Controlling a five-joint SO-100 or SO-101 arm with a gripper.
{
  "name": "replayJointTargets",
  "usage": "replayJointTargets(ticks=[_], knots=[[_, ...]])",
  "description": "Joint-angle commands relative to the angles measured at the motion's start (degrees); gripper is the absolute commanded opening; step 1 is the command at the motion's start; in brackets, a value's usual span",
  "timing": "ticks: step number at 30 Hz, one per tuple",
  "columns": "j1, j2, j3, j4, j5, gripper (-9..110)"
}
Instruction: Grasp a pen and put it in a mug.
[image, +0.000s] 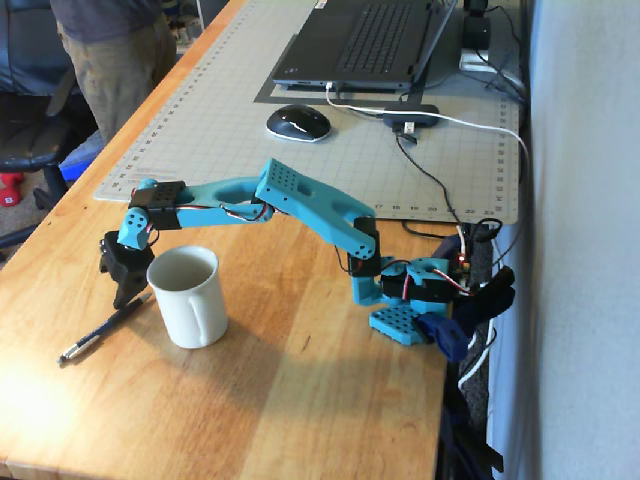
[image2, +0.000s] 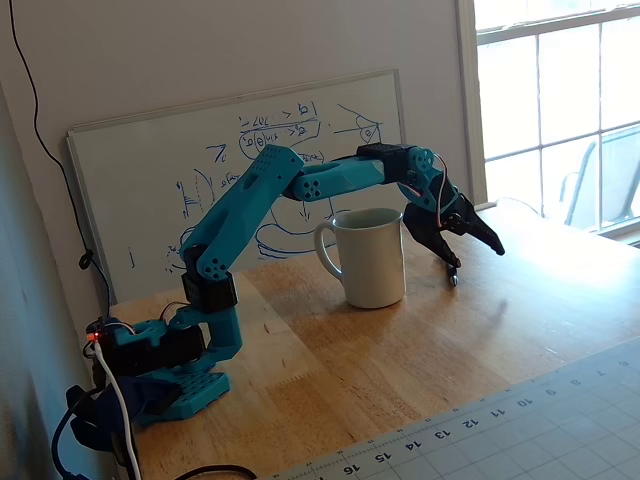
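Note:
The dark pen (image: 100, 335) lies flat on the wooden table, slanting from the lower left up toward the mug in a fixed view. The cream-white mug (image: 188, 295) stands upright just right of it, handle toward the front. My gripper (image: 125, 298) points down at the pen's upper end, right beside the mug's left side. In the other fixed view the gripper (image2: 477, 257) is right of the mug (image2: 372, 258), jaws apart and low over the table. Only a short end of the pen (image2: 453, 280) shows below it. The gripper holds nothing.
A grey cutting mat (image: 220, 130) with a computer mouse (image: 297, 122) and a laptop (image: 365, 45) lies behind the arm. A person (image: 115, 50) stands at the table's far left edge. A whiteboard (image2: 150, 190) leans on the wall. The arm's base (image: 405, 300) sits at the right edge.

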Motion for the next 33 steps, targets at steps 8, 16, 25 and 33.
replayJointTargets(ticks=[8,16,25,33], knots=[[-2.20,2.72,-0.79,0.70,6.68,30],[-3.69,6.59,-1.41,0.70,13.10,30],[-3.78,7.73,-1.41,0.70,16.96,30],[-3.78,8.88,-0.88,0.70,20.65,30]])
